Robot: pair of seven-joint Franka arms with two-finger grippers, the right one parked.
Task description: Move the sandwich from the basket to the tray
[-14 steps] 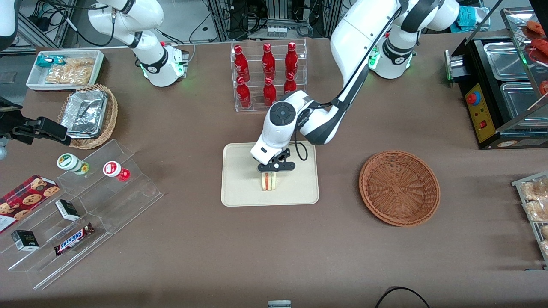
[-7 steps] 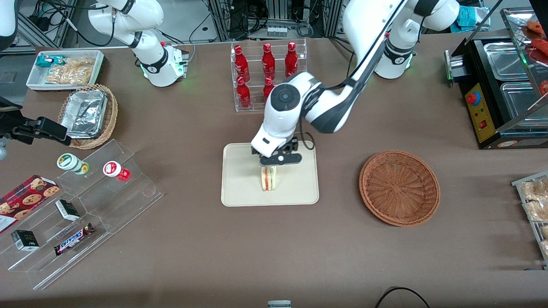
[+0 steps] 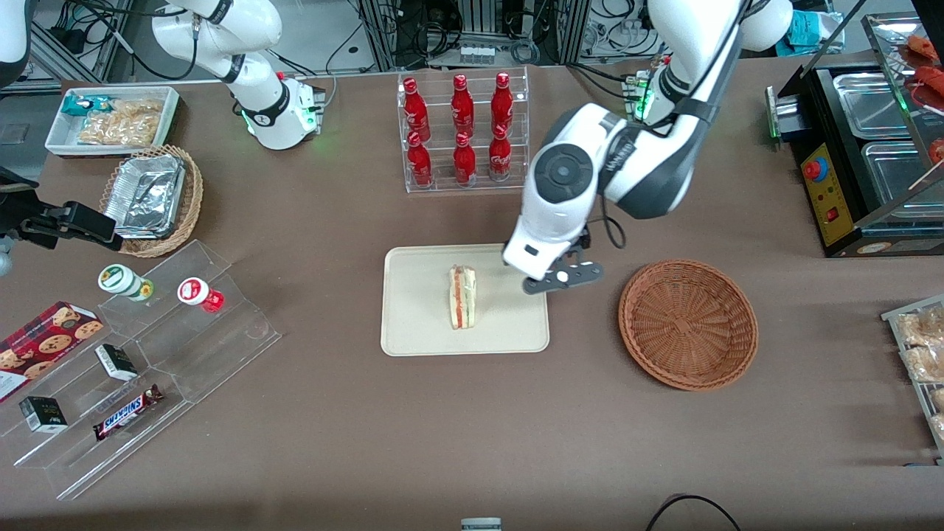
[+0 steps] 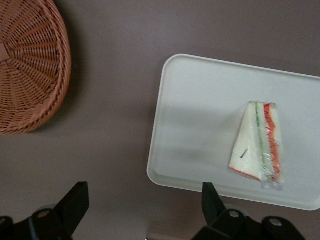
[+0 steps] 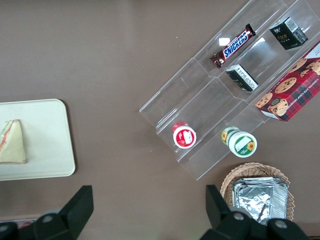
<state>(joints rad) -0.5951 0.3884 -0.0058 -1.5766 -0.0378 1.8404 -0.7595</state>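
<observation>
While the sandwich (image 3: 462, 297) lies on the tray (image 3: 413, 324) | basket (image 3: 687, 323) holds nothing | gripper (image 3: 562, 278) spread wide, empty, above tray's edge | brown table (image 3: 472, 428).

The gripper (image 3: 564, 278) hangs over the brown table (image 3: 332, 442), fingers spread. Farther from the front camera than it stands a clear rack of red bottles (image 3: 464, 133). Well off toward the parked arm's end are a white bin of snacks (image 3: 110, 118), a tan wicker basket with foil containers (image 3: 151, 199), and a clear stepped stand (image 3: 221, 346) carrying a Snickers bar (image 3: 127, 411), with a cookie box (image 3: 44, 343) beside it. Toward the working arm's end sits a black warmer with steel pans (image 3: 863, 147).
</observation>
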